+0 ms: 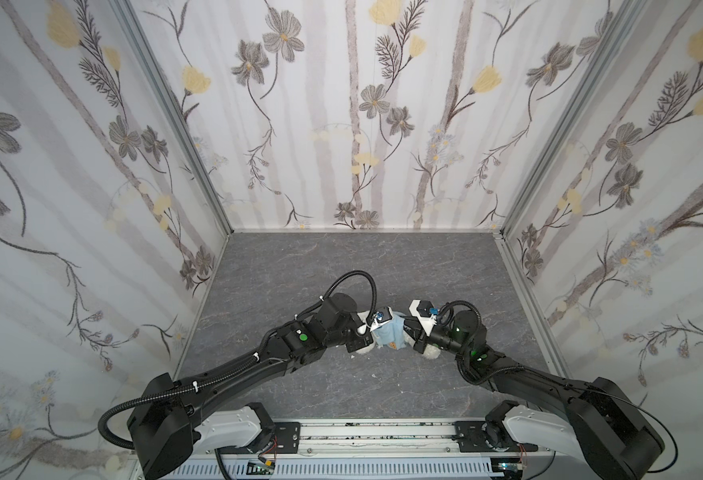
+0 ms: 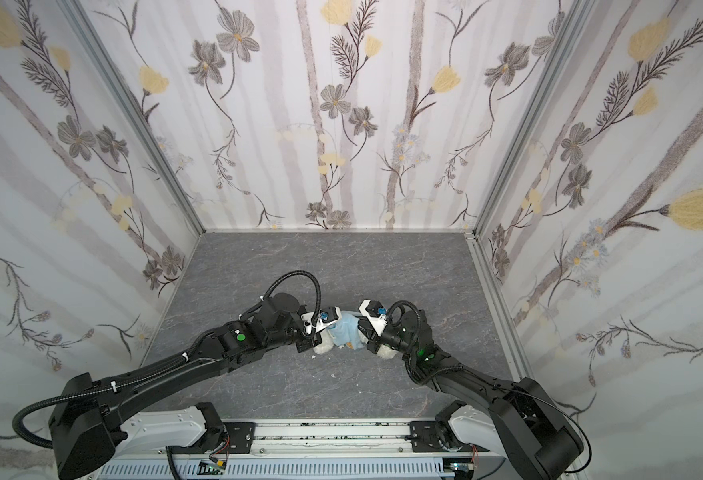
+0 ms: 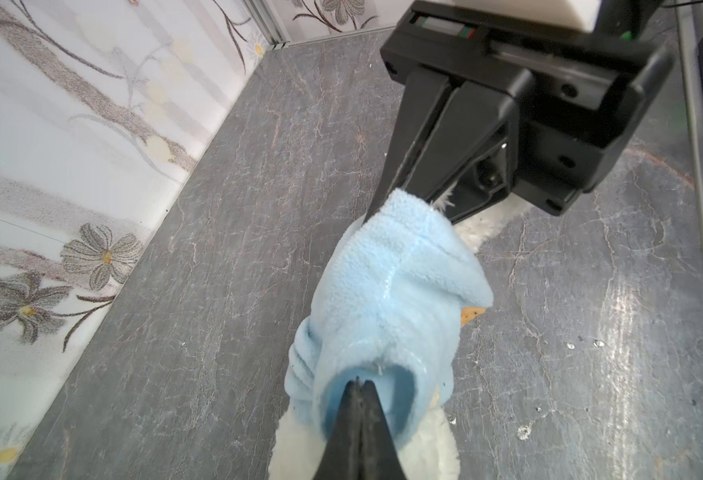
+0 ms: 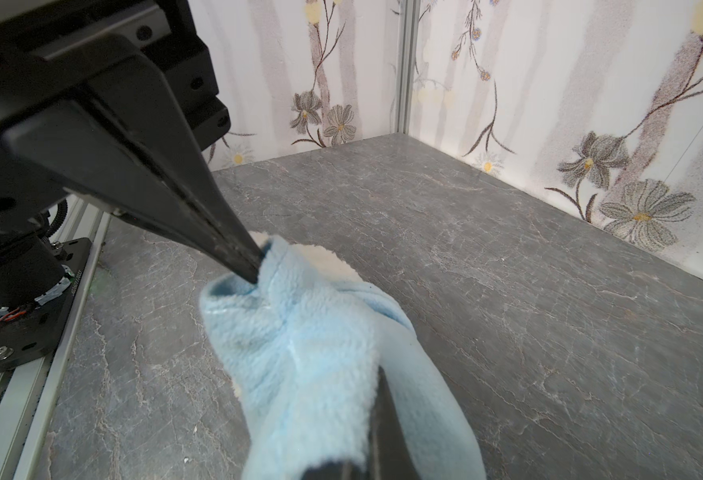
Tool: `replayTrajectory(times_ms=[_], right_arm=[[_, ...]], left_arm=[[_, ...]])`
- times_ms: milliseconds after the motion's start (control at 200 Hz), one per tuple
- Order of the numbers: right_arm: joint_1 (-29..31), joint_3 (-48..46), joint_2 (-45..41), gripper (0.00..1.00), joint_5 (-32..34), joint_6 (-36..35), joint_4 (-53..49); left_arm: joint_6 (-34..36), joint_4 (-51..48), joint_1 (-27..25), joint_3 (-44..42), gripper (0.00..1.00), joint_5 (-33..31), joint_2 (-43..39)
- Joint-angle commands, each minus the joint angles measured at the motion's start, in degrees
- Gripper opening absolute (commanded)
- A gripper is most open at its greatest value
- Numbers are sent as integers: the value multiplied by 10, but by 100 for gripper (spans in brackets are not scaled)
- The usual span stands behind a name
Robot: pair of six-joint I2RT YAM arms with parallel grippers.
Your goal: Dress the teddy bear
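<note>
The light-blue hoodie [image 1: 389, 332] hangs stretched between my two grippers at the middle of the table. The white teddy bear [image 1: 364, 348] lies under it, with fur showing on both sides of the cloth [image 3: 482, 224]. The bear's head is hidden. My left gripper [image 3: 358, 380] is shut, its tips inside a round opening of the hoodie [image 3: 387, 282] and pinching the cloth there. My right gripper [image 3: 401, 195] is shut on the opposite end of the hoodie. In the right wrist view the cloth [image 4: 308, 353] drapes over the right gripper [image 4: 378, 382].
Flower-patterned walls [image 1: 92, 208] close the grey marbled table [image 1: 341, 270] on three sides. A metal rail [image 1: 374, 436] with the arm bases runs along the front edge. Small white crumbs [image 3: 524, 432] lie on the table near the bear.
</note>
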Motion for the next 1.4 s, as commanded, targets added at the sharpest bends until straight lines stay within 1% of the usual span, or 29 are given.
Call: replayTrajectory(times_ms=[0,90,240,370,570,784,889,1014,1079,1119,1234,1279,1334,1394], right_arm=[[0,6,1,0,-15,-3,28],[0,6,2,0,-24,6,37],[0,-2,5,0,-35,27,69],[1,-9,6,0,-36,40,92],[2,-13,0,0,-41,46,100],[8,-5,2,0,-72,63,119],[17,0,8,0,-77,70,127],[21,-3,21,0,-86,90,165],[23,-3,35,0,-93,106,190],[24,-5,44,0,-95,117,210],[24,-18,62,0,-97,147,269],[23,-24,68,0,-96,156,290],[22,-28,74,0,-96,162,304],[21,-34,78,0,-94,165,309]], left_arm=[[37,-7,1,10,5,7,17],[41,-7,1,21,5,20,24],[48,-5,2,41,11,37,56],[35,0,6,54,17,86,71],[29,11,15,64,23,124,85],[45,16,17,80,26,139,121],[47,25,18,92,27,153,143],[43,54,18,95,27,176,168],[32,75,19,95,26,195,178],[23,90,20,91,22,203,182],[-15,155,26,62,8,221,177],[-34,191,27,43,0,223,168],[-60,247,31,11,0,218,153],[-70,263,31,-7,0,219,140]])
